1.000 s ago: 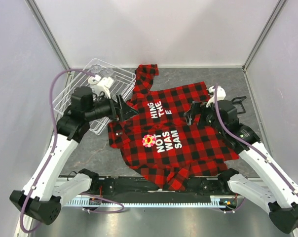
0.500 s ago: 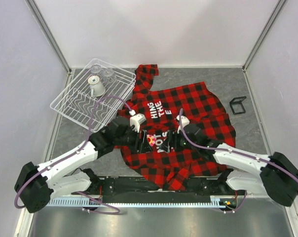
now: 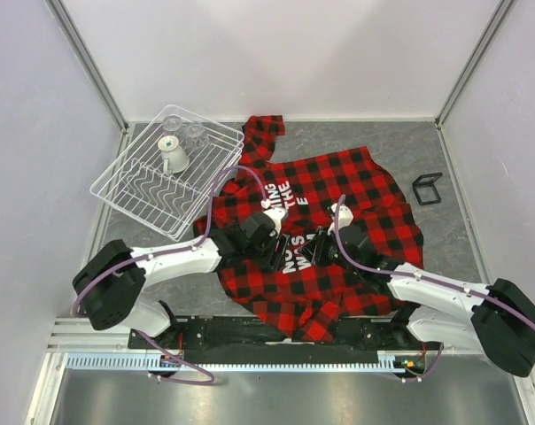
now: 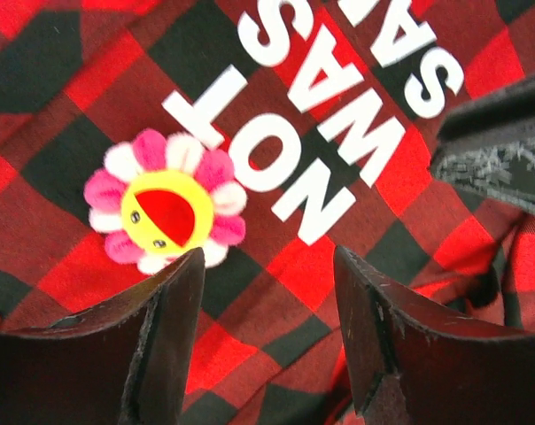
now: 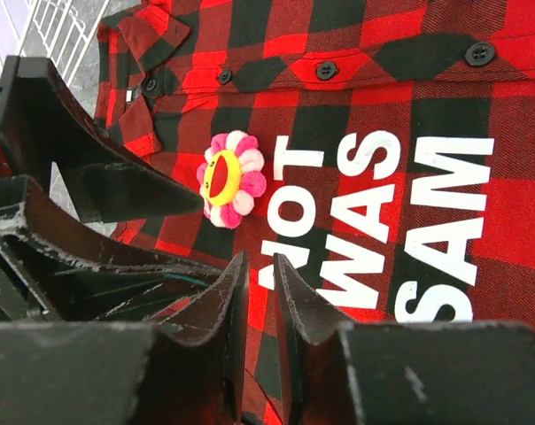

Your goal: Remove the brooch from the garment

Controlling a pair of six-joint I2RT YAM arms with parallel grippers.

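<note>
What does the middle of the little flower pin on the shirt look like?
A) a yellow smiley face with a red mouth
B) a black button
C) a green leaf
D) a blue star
A: the brooch has a yellow centre with two dark dot eyes and a wide red mouth, ringed by pink and white petals.

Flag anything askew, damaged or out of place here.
The shirt lies crooked and rumpled, its near hem bunched, one end by the rack, which sits diagonally at the far left. The brooch looks intact, flat on the cloth.
</note>
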